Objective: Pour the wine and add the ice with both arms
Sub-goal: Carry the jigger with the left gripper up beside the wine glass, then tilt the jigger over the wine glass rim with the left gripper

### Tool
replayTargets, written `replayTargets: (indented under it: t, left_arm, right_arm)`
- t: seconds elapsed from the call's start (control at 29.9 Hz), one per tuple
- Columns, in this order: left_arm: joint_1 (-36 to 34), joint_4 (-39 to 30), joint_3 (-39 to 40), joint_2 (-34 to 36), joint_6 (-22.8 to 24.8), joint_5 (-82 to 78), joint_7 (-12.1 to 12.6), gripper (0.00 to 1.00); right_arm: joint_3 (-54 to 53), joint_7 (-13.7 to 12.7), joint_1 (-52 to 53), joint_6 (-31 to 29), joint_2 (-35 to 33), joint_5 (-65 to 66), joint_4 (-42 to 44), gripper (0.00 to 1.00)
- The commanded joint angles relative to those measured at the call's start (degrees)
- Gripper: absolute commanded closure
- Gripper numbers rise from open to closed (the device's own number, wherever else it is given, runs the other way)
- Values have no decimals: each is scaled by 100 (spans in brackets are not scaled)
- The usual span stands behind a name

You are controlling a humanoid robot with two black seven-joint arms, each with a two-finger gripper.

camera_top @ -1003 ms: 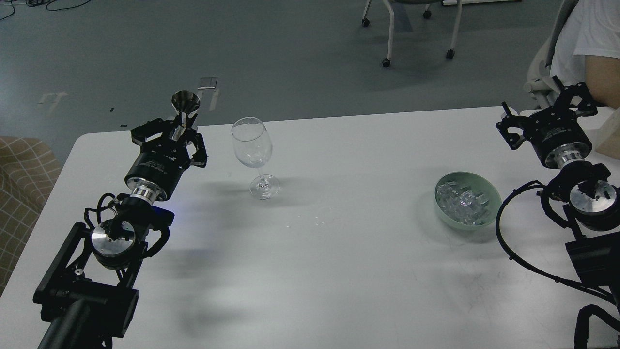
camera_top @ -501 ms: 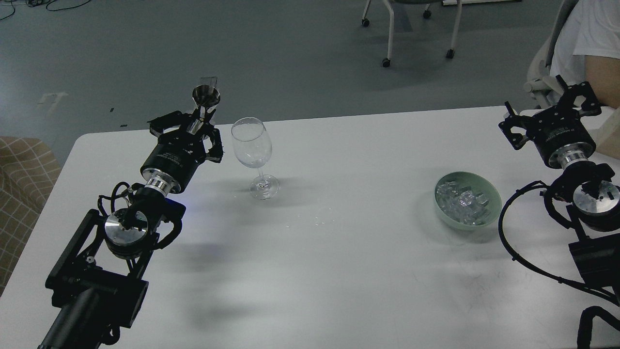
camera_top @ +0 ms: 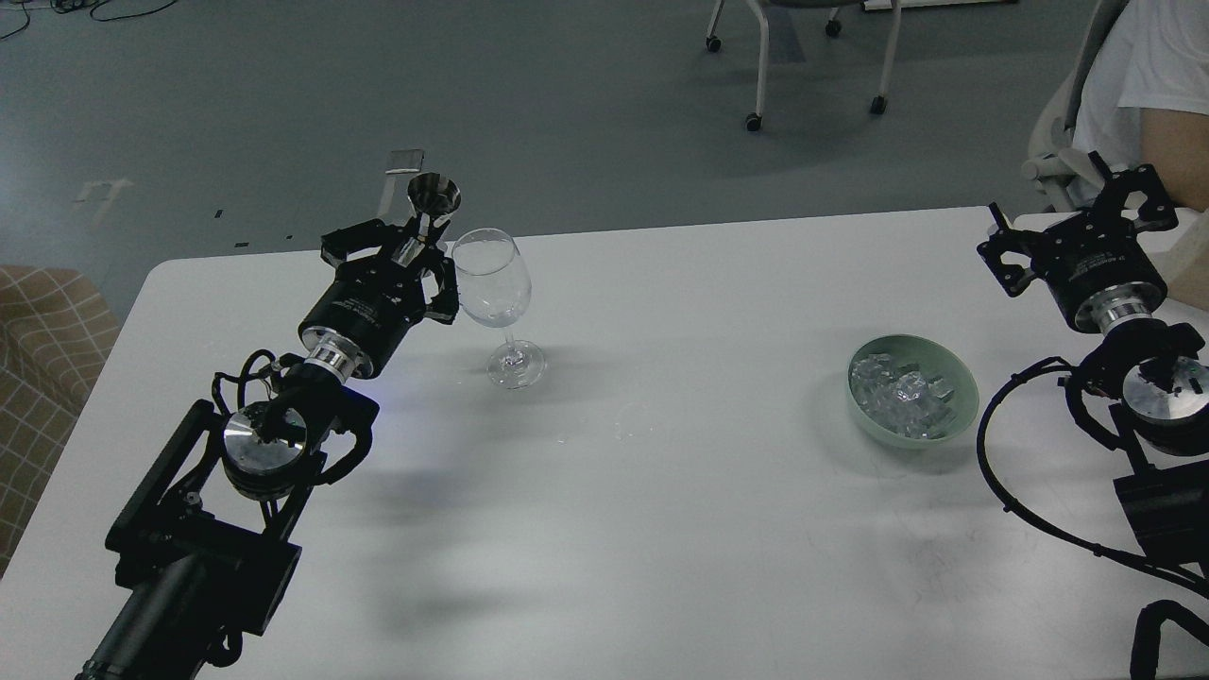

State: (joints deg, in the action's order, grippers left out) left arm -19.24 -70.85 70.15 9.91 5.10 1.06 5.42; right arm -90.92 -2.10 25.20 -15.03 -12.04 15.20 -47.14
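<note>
Pouring stage, early: the wine glass [camera_top: 491, 283] stands upright on the desk [camera_top: 661, 491] with no wine visible in it, and the ice [camera_top: 902, 392] lies in the pale green bowl [camera_top: 959, 416] — well apart from the glass. The left gripper [camera_top: 408, 253], closed on a small metal cup [camera_top: 434, 195], hovers just beside the glass rim — the right gripper [camera_top: 1077, 227] hangs spread and empty near the bowl.

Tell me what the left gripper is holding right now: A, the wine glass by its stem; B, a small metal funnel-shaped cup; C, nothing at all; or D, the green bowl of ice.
B: the left gripper is closed around the stem of a small metal cup just left of the wine glass, which stands free on the table, while the ice sits in the green bowl far to the right.
</note>
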Motion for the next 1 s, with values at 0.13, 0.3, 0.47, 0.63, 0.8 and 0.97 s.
replayTargets:
  t: [0.13,0.3,0.47,0.63,0.8,0.97]
  left_arm:
    - [-54,19,-28,318,8,-168,205,100]
    - [-54,19,-28,389,26,-168,223,100]
    - [-97,-16,-28,389,34,-177,232,100]
    - [-159,-16,-28,415,17,-194,240,100]
    - [-194,-34,-37,477,34,-422,276,100]
    - [-186,-60,-37,539,43,-633,337,100]
  right_arm:
    - [-5,-1,-6,0,-9,0,3,0]
    - [4,-1,-6,0,0,0,-6,0]
    - [-5,-1,-6,0,0,0,-6,0]
    - [-5,-1,-6,0,0,0,-6,0]
    - [-5,-1,-6,-9,-9,0,-6,0]
    - [-5,-1,-32,-17,-9,-8,-6,0]
